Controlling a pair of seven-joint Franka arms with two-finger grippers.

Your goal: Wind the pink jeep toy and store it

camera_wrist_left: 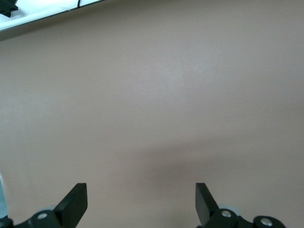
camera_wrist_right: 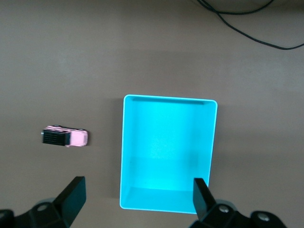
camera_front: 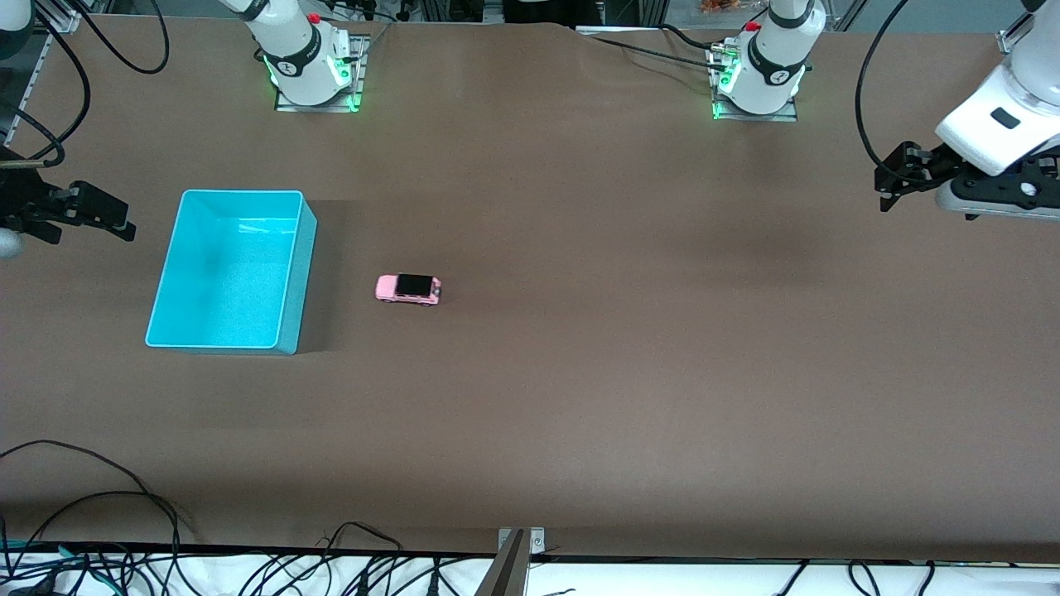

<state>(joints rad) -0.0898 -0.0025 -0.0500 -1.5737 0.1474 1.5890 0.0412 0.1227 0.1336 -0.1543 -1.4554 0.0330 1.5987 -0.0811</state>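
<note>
The jeep [camera_front: 408, 289] sits mid-bench beside the bin [camera_front: 300, 273], long axis running end to end; its heading is unclear. Both the left gripper [camera_front: 888, 184] and right gripper [camera_front: 124, 225] hang apart, empty, over opposite bench ends.

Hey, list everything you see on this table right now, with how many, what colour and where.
pink jeep toy: one, pale pink with a black roof, on its wheels on the table, beside the bin toward the left arm's end.
bin: one, cyan, open top, nothing in it, toward the right arm's end of the table.
table: one, brown surface.
cables: several, black, along the table edge nearest the front camera.
right claw: one, black, open, up in the air at the right arm's end, holding nothing.
left claw: one, black, open, up over bare table at the left arm's end, holding nothing.
</note>
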